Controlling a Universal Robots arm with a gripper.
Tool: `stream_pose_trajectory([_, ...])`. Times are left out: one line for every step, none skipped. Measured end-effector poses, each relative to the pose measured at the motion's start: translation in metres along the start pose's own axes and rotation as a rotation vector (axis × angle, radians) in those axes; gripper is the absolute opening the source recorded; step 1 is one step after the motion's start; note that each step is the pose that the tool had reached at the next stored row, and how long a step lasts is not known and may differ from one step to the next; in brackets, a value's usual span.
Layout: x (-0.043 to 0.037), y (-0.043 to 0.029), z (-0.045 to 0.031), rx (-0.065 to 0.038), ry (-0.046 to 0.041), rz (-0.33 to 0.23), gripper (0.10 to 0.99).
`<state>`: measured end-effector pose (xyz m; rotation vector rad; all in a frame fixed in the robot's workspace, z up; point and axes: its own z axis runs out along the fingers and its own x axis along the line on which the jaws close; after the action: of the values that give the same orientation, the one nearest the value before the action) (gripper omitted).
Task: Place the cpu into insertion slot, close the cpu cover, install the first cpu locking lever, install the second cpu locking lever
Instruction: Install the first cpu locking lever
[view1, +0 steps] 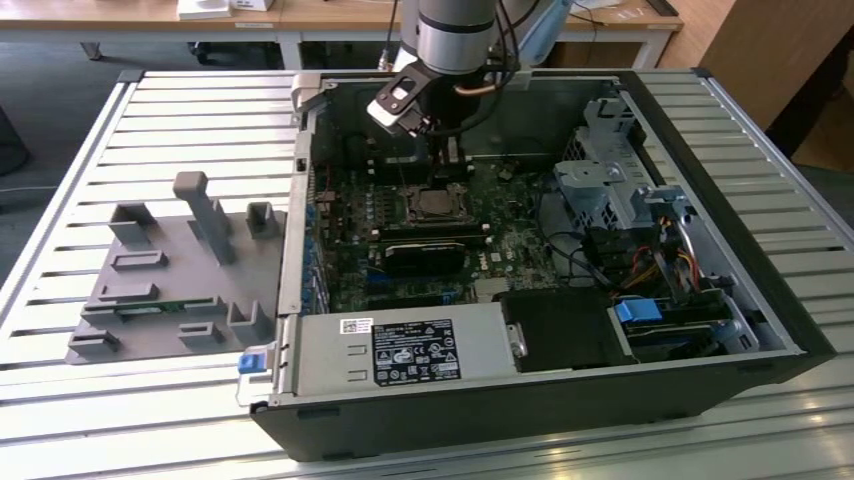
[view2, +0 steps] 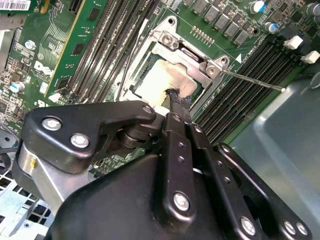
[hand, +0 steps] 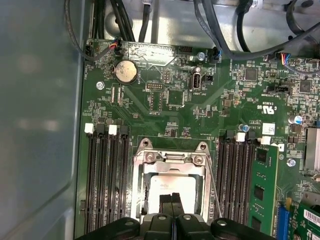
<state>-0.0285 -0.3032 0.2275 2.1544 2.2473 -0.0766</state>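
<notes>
Closest, at the bottom middle of the exterior view, a gray metal box (view1: 400, 350) with a white sticker sits at the front of the open computer case (view1: 747, 330). At the exterior view's left, a gray plastic holder (view1: 174, 270) lies on the striped table (view1: 80, 130).

Further in, near the middle of that frame, is the green board (view1: 514, 250) with the insertion slot (view1: 411, 203). The gripper (view1: 445, 172) hangs over it from the upper middle.

In both wrist views its two black fingers (view2: 177, 150) are pressed together with nothing between them. Their tips are at the edge of the cpu (hand: 172, 185); I cannot tell if they touch it. The cpu lies flat in the slot. The cpu cover (hand: 172, 164) lies down around it, and the cpu shows through its window. A thin metal lever (view2: 252, 80) sticks out from the cover's corner over the long black slots (view2: 235, 100).

Farthest back, at the top of the exterior view, stand wooden desks (view1: 334, 15).
</notes>
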Motion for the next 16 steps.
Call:
stream_pose_trajectory([0.0, 0.0, -0.0004, 0.0, 0.0001, 0.0, 0.106])
stream_pose_trajectory([0.0, 0.0, -0.0009, 0.0, 0.0001, 0.0, 0.106])
stream_pose_trajectory([0.0, 0.0, -0.0013, 0.0, 0.0001, 0.0, 0.106])
stream_pose_trajectory([-0.0001, 0.0, -0.0018, 0.0, 0.0002, 0.0, 0.106])
stream_pose_trajectory([-0.0001, 0.0, -0.0024, 0.0, 0.0001, 0.0, 0.106])
stream_pose_trajectory([-0.0001, 0.0, -0.0029, 0.0, 0.0002, 0.0, 0.106])
stream_pose_trajectory([-0.0002, 0.0, -0.0037, 0.0, 0.0001, 0.0, 0.106])
stream_pose_trajectory([-0.0002, 0.0, -0.0043, 0.0, 0.0, 0.0, 0.106])
stream_pose_trajectory([-0.0002, 0.0001, -0.0047, 0.0, 0.0, 0.0, 0.106])
stream_pose_trajectory([-0.0003, 0.0001, -0.0051, 0.0, -0.0001, 0.0, 0.106])
stream_pose_trajectory([-0.0003, 0.0001, -0.0058, 0.0, -0.0001, 0.0, 0.106])
stream_pose_trajectory([-0.0003, 0.0001, -0.0066, 0.0, 0.0, 0.0, 0.106])
stream_pose_trajectory([-0.0004, 0.0, -0.008, 0.0, 0.0, 0.0, 0.106])
stream_pose_trajectory([-0.0005, 0.0, -0.0096, 0.0, 0.0, 0.0, 0.106])
stream_pose_trajectory([-0.0006, 0.0, -0.0114, 0.0, 0.0, 0.0, 0.106])
stream_pose_trajectory([-0.0007, -0.0001, -0.0131, 0.0, -0.0002, 0.0, 0.106])
